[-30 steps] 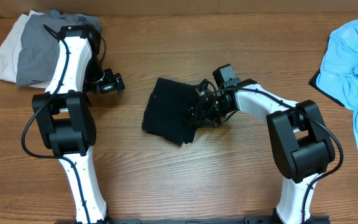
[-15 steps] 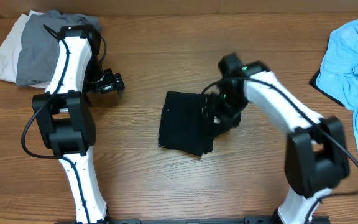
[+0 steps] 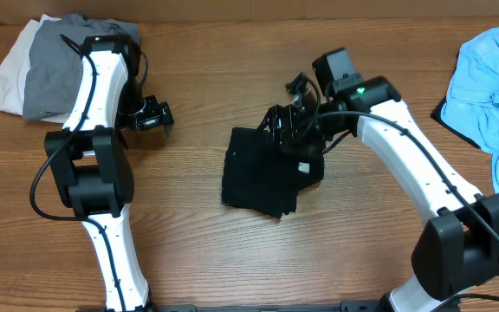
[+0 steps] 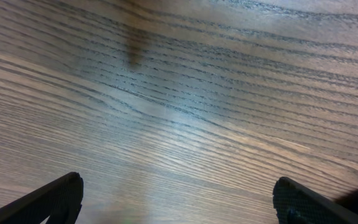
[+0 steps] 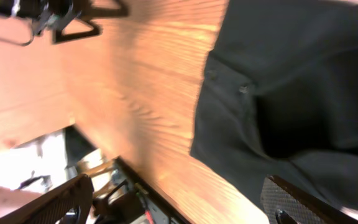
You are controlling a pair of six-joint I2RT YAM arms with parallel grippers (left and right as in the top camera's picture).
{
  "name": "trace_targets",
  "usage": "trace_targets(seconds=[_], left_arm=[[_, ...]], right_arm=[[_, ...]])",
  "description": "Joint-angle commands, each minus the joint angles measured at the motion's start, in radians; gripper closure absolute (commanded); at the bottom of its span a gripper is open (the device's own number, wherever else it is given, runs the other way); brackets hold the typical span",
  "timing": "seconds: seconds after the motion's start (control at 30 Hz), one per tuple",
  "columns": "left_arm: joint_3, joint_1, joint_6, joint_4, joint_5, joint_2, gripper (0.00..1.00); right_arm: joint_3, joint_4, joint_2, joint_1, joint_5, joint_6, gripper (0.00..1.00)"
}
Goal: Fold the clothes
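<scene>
The clothes lie in three places. A black shirt point(image 3: 258, 180), folded into a small packet with a white tag point(image 3: 303, 167), rests mid-table and covers the right part of the right wrist view point(image 5: 291, 74). My right gripper point(image 3: 284, 128) hovers open well above its far right corner, nothing between the fingers point(image 5: 303, 200). My left gripper point(image 3: 152, 117) is open over bare wood point(image 4: 179, 112), well left of the shirt, with both fingertips point(image 4: 61, 198) spread wide.
A folded grey garment point(image 3: 59, 65) on a white one point(image 3: 5, 76) lies at the far left corner. A crumpled light blue garment point(image 3: 492, 82) lies at the right edge. The table's near edge point(image 5: 166, 186) shows in the right wrist view.
The right gripper slid the black shirt a little to the right, then opened, let it go and rose toward the far side. The left arm has not moved.
</scene>
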Motion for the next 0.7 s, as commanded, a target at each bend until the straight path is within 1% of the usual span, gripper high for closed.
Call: trace_targets(seconds=[0.0, 0.07, 0.2, 0.27, 0.3, 0.33, 0.37, 0.4, 0.5, 0.53, 0.6, 0.67], left_arm=[[-0.006, -0.007, 0.019, 0.000, -0.005, -0.021, 0.00], [-0.006, -0.008, 0.019, 0.000, -0.005, -0.021, 0.00], [-0.006, -0.007, 0.019, 0.001, 0.013, -0.021, 0.00], [-0.006, -0.008, 0.019, 0.001, 0.014, -0.021, 0.00], [-0.006, -0.008, 0.019, 0.000, 0.014, -0.021, 0.00], [-0.006, -0.008, 0.019, 0.000, 0.014, -0.021, 0.00], [-0.006, -0.008, 0.019, 0.000, 0.014, -0.021, 0.00], [-0.006, -0.008, 0.019, 0.000, 0.014, -0.021, 0.00], [-0.006, -0.008, 0.022, 0.000, 0.013, -0.021, 0.00], [-0.006, -0.008, 0.024, -0.002, 0.013, -0.021, 0.00], [-0.006, -0.008, 0.023, -0.003, 0.013, -0.021, 0.00], [-0.006, -0.008, 0.023, -0.003, 0.013, -0.021, 0.00]], right_arm=[[-0.096, 0.098, 0.010, 0.006, -0.186, -0.035, 0.09], [-0.159, 0.194, 0.011, 0.006, -0.220, -0.023, 0.09], [-0.288, 0.451, 0.014, 0.005, -0.284, 0.116, 0.09], [-0.334, 0.552, 0.026, 0.005, -0.283, 0.155, 0.10], [-0.352, 0.596, 0.038, 0.005, -0.275, 0.164, 0.12], [-0.363, 0.621, 0.050, 0.005, -0.257, 0.179, 0.16], [-0.367, 0.637, 0.079, 0.005, -0.224, 0.205, 0.32], [-0.367, 0.644, 0.103, 0.005, -0.196, 0.212, 0.46], [-0.367, 0.671, 0.184, 0.004, -0.139, 0.227, 0.67], [-0.367, 0.679, 0.211, 0.003, -0.126, 0.238, 0.78], [-0.367, 0.693, 0.260, -0.006, -0.104, 0.237, 0.87], [-0.367, 0.691, 0.289, -0.017, -0.066, 0.237, 0.92]])
